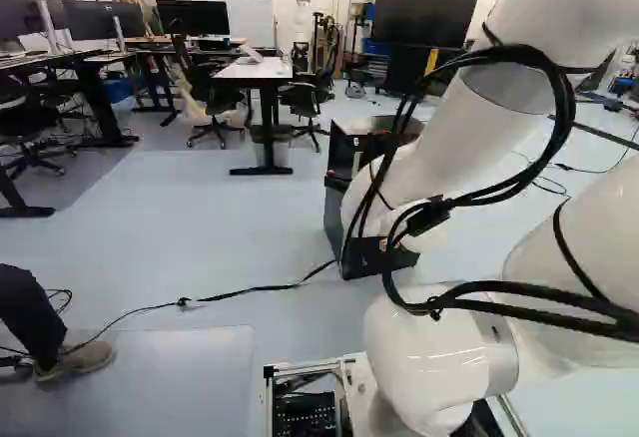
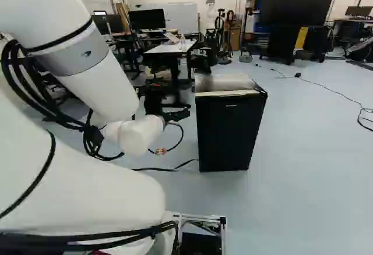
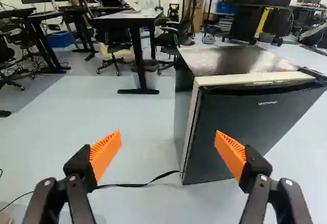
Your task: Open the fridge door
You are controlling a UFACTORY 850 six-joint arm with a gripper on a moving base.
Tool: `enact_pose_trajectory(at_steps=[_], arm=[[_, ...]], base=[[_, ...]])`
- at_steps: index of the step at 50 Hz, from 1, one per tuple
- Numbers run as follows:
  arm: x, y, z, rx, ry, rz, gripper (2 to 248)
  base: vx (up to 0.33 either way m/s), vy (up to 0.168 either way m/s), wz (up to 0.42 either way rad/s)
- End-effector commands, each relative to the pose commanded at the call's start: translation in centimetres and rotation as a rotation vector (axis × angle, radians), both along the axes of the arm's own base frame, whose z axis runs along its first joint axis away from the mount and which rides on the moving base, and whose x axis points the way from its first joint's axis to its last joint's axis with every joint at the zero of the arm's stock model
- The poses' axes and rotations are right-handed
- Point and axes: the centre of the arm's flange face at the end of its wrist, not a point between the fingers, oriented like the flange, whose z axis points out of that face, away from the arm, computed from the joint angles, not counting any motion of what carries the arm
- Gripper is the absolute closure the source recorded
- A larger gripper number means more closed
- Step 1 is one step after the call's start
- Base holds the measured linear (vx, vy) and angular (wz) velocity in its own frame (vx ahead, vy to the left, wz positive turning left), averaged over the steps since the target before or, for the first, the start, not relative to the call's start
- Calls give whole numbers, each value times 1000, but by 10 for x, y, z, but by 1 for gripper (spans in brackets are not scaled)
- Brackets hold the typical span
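You're holding the gripper [image 2: 176,105] just left of the fridge [image 3: 230,60], its fingers spreading wide and their orange pads [image 3: 105,152] standing well apart. The fridge is standing upright on the floor [image 3: 127,132] ahead, toward the right finger, and its dark door [image 3: 245,121] is sitting closed. A black cable [image 3: 134,185] is running along the floor from the left toward the fridge's base. On the far side, a table [image 3: 137,15] is standing left of the fridge.

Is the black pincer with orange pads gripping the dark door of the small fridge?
No, the pincer is open, its two orange pads wide apart and not clamped on the door.
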Motion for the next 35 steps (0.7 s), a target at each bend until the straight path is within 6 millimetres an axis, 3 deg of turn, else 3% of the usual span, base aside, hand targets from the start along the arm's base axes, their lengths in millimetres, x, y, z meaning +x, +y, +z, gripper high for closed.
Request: enact_pose_trajectory(at_steps=[35], arm=[[12, 13, 2, 1, 6, 45, 3]], base=[[0, 0, 0]])
